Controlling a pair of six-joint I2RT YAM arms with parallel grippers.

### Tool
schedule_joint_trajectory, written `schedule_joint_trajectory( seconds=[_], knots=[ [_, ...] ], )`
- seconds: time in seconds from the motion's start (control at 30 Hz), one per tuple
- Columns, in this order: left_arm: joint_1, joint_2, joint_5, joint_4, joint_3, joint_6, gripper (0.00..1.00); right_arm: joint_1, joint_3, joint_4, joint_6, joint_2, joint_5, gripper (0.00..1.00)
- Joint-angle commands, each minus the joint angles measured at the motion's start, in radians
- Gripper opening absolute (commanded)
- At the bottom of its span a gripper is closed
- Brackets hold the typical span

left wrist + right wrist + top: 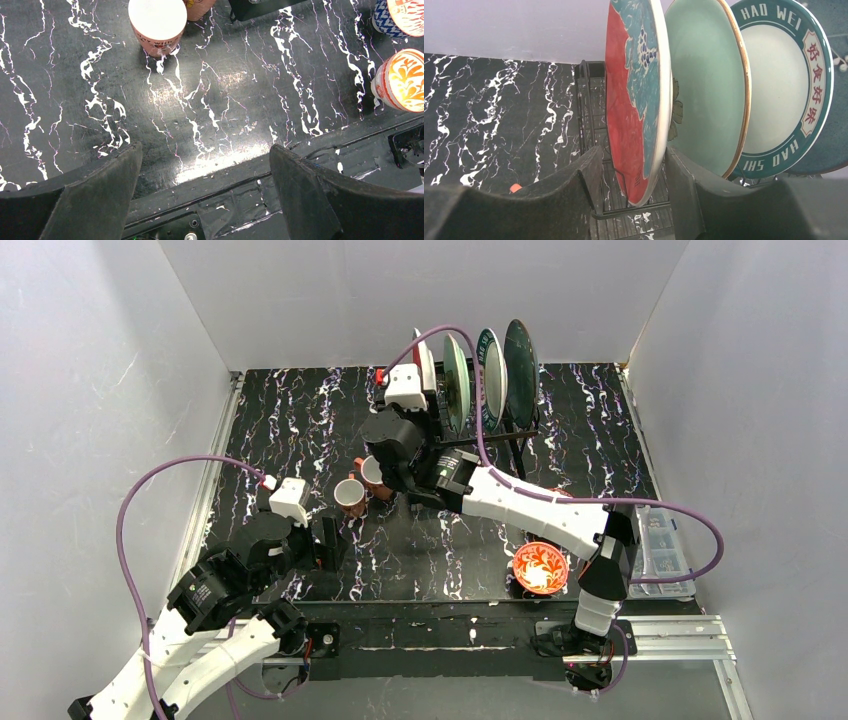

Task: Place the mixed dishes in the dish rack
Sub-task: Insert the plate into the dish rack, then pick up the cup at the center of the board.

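Pale grey walls close in three sides of a black tabletop (pixel 300 420) veined with white; a metal rail runs along its near edge, and a clear plastic box (pixel 662 550) sits at the right side.

By the look of things, the plates are done. All four stand upright in the slots of the dish rack (pixel 515 432) at the far end: the red plate (pixel 634 100), the pale green plate (pixel 709 90), the white plate (pixel 779 90) with its green lettered band, and the dark teal plate (pixel 520 365). The right gripper (pixel 636 197) straddles the lower rim of the red plate, fingers apart with a sliver of gap on each side, so the plate seems to rest in the rack and not in a grip.

Left to load are four pieces on the table, outside the rack. Two terracotta mugs (pixel 350 497) stand side by side near the middle. One red-patterned bowl (pixel 540 567) sits near the front edge by the right arm's base. A second bowl (pixel 397 17) is just beyond it.

The left gripper (pixel 205 200) hangs over bare table near the rail, its fingers spread wide and holding nothing.
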Motion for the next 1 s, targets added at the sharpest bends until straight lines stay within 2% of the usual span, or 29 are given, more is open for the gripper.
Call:
schedule_joint_trajectory(
  seconds=[0.0,0.13,0.57,0.97],
  knots=[
    [-0.003,0.005,-0.019,-0.002,-0.009,0.008,0.98,0.012,0.056,-0.011,0.007,-0.053,-0.021,0.58],
    [-0.003,0.010,-0.019,-0.001,-0.009,0.007,0.98,0.012,0.071,-0.072,0.030,-0.075,-0.044,0.61],
    [-0.003,0.035,-0.046,-0.011,-0.003,0.002,0.98,0.012,-0.027,-0.205,0.116,-0.231,-0.135,0.65],
    [-0.002,0.188,-0.194,-0.064,0.022,-0.121,0.98,0.012,-0.249,-0.322,0.210,-0.454,-0.243,0.66]
  ],
)
